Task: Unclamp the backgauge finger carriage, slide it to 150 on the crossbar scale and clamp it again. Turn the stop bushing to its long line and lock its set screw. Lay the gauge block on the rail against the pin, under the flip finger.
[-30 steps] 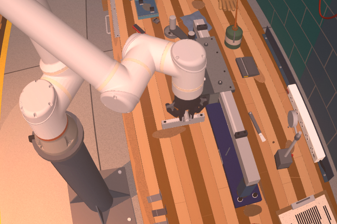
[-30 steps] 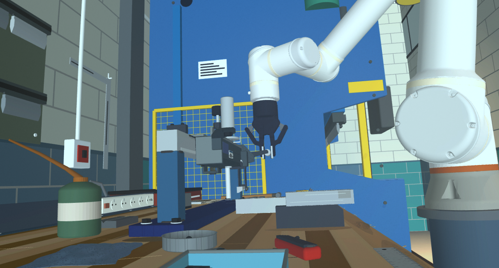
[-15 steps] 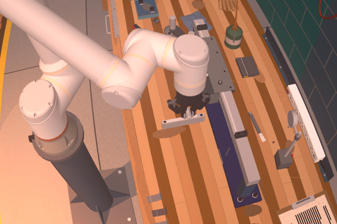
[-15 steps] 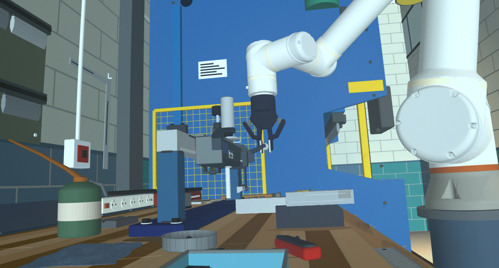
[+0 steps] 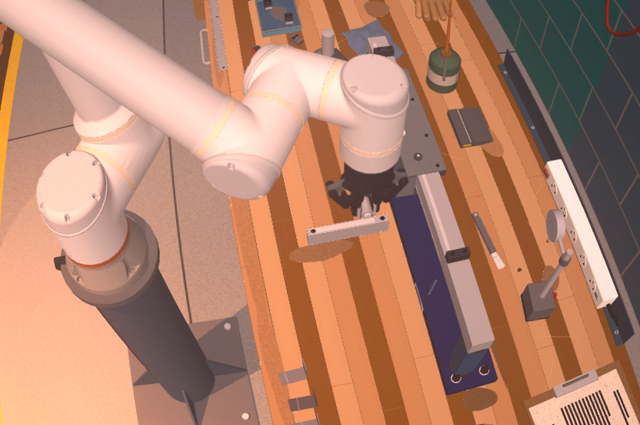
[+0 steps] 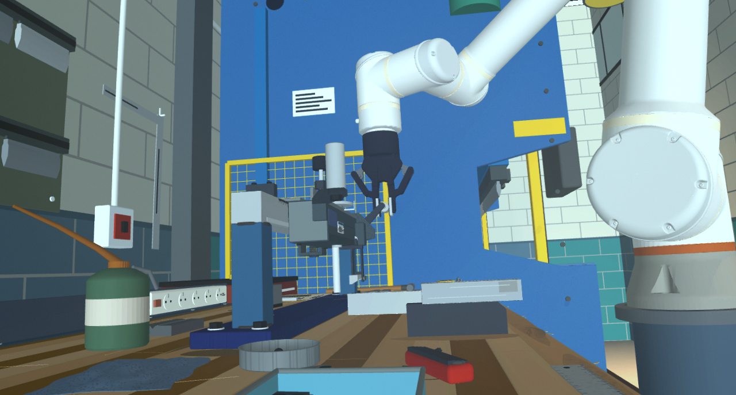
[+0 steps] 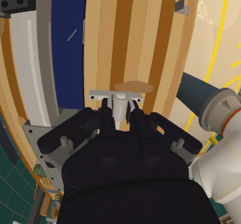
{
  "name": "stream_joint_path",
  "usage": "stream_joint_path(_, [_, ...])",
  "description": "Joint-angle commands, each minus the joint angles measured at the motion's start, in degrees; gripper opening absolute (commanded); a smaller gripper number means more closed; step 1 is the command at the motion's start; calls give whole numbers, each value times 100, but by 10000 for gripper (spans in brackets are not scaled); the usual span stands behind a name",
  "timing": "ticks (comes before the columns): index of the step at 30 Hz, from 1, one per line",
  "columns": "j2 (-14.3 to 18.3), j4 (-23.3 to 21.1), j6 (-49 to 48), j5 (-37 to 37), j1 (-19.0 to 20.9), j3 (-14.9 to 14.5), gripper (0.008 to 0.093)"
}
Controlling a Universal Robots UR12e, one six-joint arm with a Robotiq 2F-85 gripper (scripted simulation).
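Observation:
The backgauge finger carriage sits on the grey crossbar, which stands on blue posts over a dark blue base. From the carriage a clamp lever reaches out toward the arm's side, ending in a pale cylindrical handle. I have my gripper closed around that handle from above. Below it a light grey rail lies across the bench planks. A small black block sits on the crossbar farther along. The stop bushing and its set screw are hidden behind my wrist in the side camera.
A blue tray with small dark blocks lies at the bench's far end, near a green oil can. A power strip and a dial gauge stand line the wall side. The blue press frame rises behind.

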Motion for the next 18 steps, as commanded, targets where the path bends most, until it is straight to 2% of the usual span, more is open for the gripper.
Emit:
stream_joint_path(1, [3, -14, 8, 11, 9, -42, 80])
stream_joint_path(18, [184, 113, 163, 11, 164, -349, 80])
